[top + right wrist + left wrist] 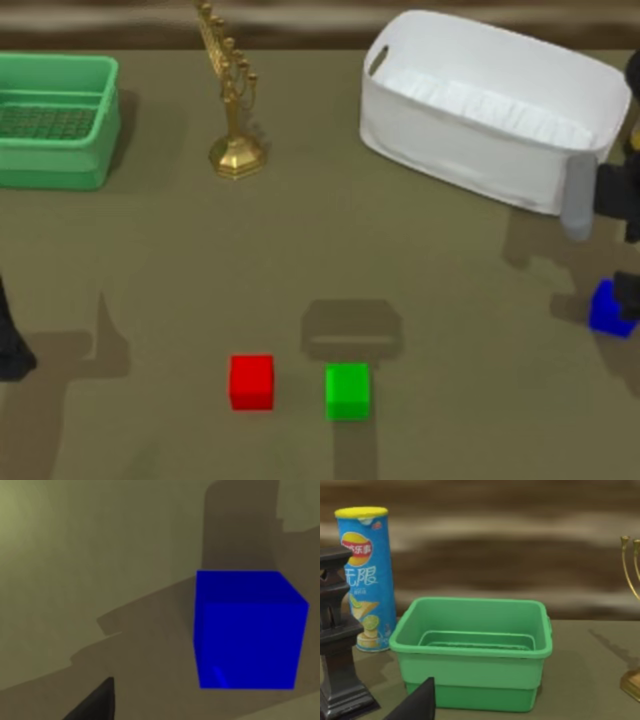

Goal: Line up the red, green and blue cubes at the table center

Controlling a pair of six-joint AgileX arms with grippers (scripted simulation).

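At the desk's (pixel 150 250) right edge, well apart from its centre, the blue cube (pixel 610 310) is seen, partly covered by the dark body of the right arm. Near the front centre the red cube (pixel 251 381) and the green cube (pixel 347 390) sit side by side with a small gap between them, already forming two places of a row. The step in hand is judged to be the fetching of the blue cube, the last one out of line.

The right claw (pixel 625 300) is positioned at the blue cube; in the right wrist view the cube (pixel 247 630) fills much of the frame and only one dark fingertip (pixel 97 702) is visible, apart from it. Whether the cube is gripped, and how far the fingers are spread, cannot be told. If it is not yet held, a closing on opposite faces would be called for next, then a carry leftward to a spot just right of the green cube.

The left claw (pixel 12 345) is parked at the left edge, its spread likewise not shown. Farther back stand a green basket (pixel 55 120), a brass candelabrum (pixel 235 100) and a white tub (pixel 490 110); a crisps can (pixel 367 577) is seen beside the basket.
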